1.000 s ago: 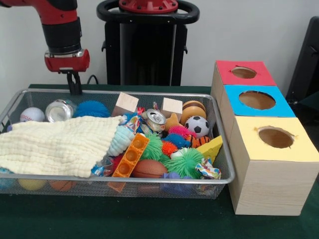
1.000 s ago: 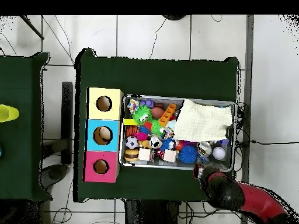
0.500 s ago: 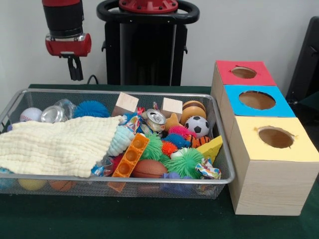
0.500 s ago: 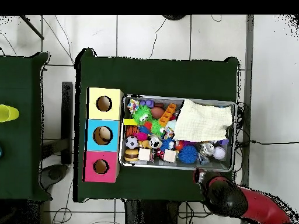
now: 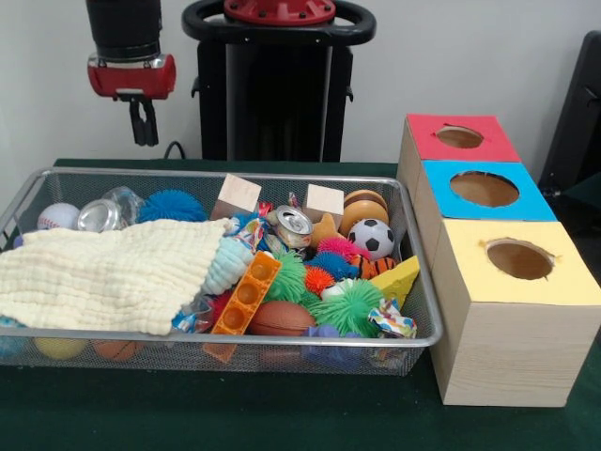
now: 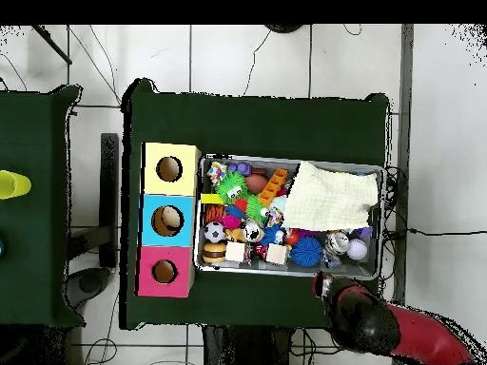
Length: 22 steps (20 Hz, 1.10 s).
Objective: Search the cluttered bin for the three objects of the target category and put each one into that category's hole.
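A green-covered table [image 5: 282, 427] carries a wire mesh bin [image 5: 427, 310] at the left and a row of three wooden boxes at the right. The boxes run from near to far: a yellow-topped box [image 5: 563, 282], a blue-topped box [image 5: 535, 202] and a red-topped box [image 5: 498, 143], each with a round hole in its top.

The robot arm [image 5: 124, 38] hangs above the far left corner of the bin, and its gripper [image 5: 144, 127] is raised clear of the rim, holding nothing. The dark fingers look close together, but whether they are closed I cannot tell.

Inside the bin, a pale yellow cloth [image 5: 103, 272] covers most of the left half, lying over the things beneath it. At the far left, a baseball [image 5: 59, 216], a silver can [image 5: 99, 214] and a blue spiky ball [image 5: 172, 206] lie side by side along the far wall. Two wooden blocks [image 5: 236, 194] stand against the far wall near the middle. Right of them are a toy hamburger [image 5: 362, 209] and a small soccer ball [image 5: 377, 239]. A second can [image 5: 293, 224] lies in the middle. Nearer the front are an orange perforated block [image 5: 248, 293], a green spiky ball [image 5: 349, 305], a brown football [image 5: 280, 318] and a yellow wedge [image 5: 398, 278] close to the right wall.
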Tool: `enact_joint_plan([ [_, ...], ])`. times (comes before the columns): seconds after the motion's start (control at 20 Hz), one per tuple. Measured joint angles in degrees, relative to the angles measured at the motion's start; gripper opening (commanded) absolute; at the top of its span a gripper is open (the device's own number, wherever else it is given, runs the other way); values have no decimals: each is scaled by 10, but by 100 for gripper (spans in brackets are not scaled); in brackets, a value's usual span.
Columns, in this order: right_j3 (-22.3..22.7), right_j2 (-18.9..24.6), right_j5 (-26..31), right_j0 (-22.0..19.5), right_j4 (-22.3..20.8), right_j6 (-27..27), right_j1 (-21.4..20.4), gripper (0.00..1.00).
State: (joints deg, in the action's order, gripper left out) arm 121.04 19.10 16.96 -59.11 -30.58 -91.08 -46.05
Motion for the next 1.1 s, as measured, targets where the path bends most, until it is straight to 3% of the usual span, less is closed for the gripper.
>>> enact_joint_plan([
  [0.1,0,-6,-4,13,-9,0,2,0],
  [0.15,0,-10,-6,20,-14,0,3,100],
  [0.35,-1,-32,-29,45,-44,0,9,100],
  [0.55,-7,-76,-70,87,-80,0,18,100],
  [0.6,-13,-104,-92,112,-93,0,24,100],
  [1.1,-36,-230,-179,197,-95,0,47,100],
])
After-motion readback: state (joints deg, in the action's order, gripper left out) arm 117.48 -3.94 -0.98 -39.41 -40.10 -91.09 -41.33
